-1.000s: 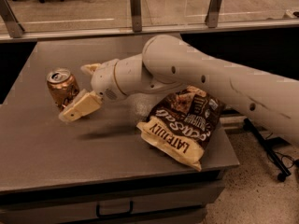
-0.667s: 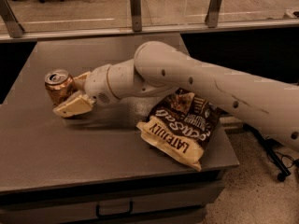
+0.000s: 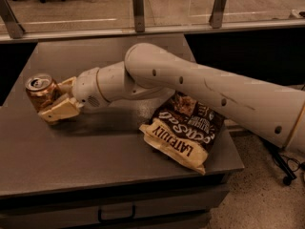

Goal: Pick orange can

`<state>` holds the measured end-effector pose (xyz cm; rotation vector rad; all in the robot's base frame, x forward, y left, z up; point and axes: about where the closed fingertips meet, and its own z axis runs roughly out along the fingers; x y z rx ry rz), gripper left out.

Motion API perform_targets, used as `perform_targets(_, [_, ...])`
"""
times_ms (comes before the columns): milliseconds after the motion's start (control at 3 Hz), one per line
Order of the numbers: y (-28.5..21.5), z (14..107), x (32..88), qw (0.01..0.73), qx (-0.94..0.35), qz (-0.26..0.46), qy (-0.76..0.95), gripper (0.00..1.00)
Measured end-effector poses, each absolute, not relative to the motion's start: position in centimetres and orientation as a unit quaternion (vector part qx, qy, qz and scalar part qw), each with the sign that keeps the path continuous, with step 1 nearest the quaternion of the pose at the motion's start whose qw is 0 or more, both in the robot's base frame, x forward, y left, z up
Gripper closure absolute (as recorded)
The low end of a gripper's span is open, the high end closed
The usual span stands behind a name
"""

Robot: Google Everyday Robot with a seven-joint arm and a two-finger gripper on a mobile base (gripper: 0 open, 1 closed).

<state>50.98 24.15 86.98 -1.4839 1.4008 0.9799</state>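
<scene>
My gripper (image 3: 53, 100) sits low near the worktop's (image 3: 95, 161) edge, reaching in sideways so that it brackets the orange can (image 3: 40, 90) at mid-height. The can stands nearly upright inside its mouth. I cannot tell whether it is clamped yet. The chip bag (image 3: 183, 135) lies well apart.

Chip bag (image 3: 183, 137) flat on grey table (image 3: 95, 161), drawer (image 3: 116, 213) below; end effector (image 3: 51, 100) near table's left edge.
</scene>
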Motion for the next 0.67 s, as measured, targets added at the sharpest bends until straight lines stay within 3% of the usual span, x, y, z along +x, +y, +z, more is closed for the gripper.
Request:
perform_targets(333, [21.75,94.44,51.37,0.466,-0.573,0.397,0.545,1.00])
perform_targets(667, [21.73,94.72,51.33,0.467,-0.574,0.398,0.543,1.00])
